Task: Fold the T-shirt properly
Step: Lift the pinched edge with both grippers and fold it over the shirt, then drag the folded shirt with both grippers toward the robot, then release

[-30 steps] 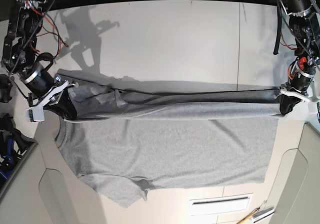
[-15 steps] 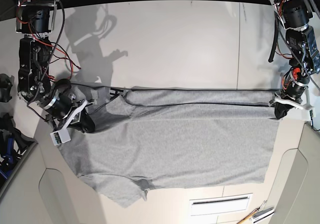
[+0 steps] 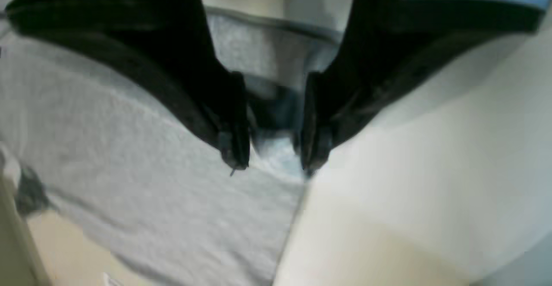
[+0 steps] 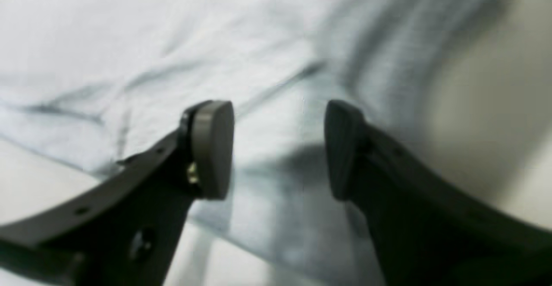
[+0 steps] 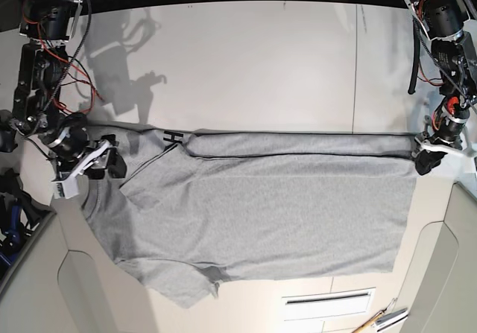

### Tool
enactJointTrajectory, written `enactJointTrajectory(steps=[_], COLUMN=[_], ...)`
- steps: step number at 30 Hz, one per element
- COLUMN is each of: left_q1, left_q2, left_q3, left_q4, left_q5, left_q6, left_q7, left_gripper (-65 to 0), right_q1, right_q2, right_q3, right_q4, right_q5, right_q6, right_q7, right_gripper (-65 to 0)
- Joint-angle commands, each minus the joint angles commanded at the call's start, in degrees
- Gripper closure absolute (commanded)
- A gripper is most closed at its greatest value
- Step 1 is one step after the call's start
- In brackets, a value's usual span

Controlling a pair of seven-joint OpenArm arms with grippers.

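Grey T-shirt (image 5: pixel 261 221), across centre and lower left of base view. Right gripper (image 4: pixel 278 150), upper left: fingers wide apart. Left gripper (image 3: pixel 276 148), right edge: parted slightly; grasp uncertain.

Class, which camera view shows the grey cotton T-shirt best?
The base view: it shows the grey cotton T-shirt nearly whole. The left wrist view shows a blurred part behind dark fingers; the right wrist view, only blurred folds.
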Motion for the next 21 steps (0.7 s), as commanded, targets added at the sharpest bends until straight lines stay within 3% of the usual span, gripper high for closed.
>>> enactJointTrajectory(steps=[2, 4, 7, 11, 15, 21], left_q1=[1.3, 2.4, 3.6, 4.5, 4.5, 4.3], left_q2=[0.0, 0.0, 0.3, 2.0, 3.7, 5.7], left_q3=[-3.2, -4.9, -5.2, -3.6, -1.7, 3.2], left_q4=[0.0, 0.0, 0.0, -0.2, -0.2, -0.2], left_q5=[-4.4, -6.5, -6.1, -4.5, -3.5, 2.0], left_q6=[0.0, 0.0, 0.0, 0.0, 0.0, 0.9], left_q7=[3.8, 5.1, 5.1, 4.9, 3.6, 0.6], left_gripper=[-38.5, -42.1, -42.1, -42.1, -42.1, -42.1], right_q1=[-1.8, -3.5, -6.3, -10.3, -10.9, -10.9], right_q2=[0.0, 0.0, 0.1, -0.1, -0.5, -1.3], right_q3=[5.7, 9.8, 12.3, 12.2, 12.2, 10.7], right_q4=[0.0, 0.0, 0.0, 0.0, -0.2, -0.3], right_q5=[3.1, 5.2, 6.2, 7.9, 8.4, 8.9], right_q6=[0.96, 1.42, 1.4, 1.42, 1.4, 0.76], right_q7=[-0.1, -0.1, -0.2, 0.4, 1.4, 1.5], right_gripper=[-33.0, -33.0, -33.1, -42.0, -42.2, -42.2])
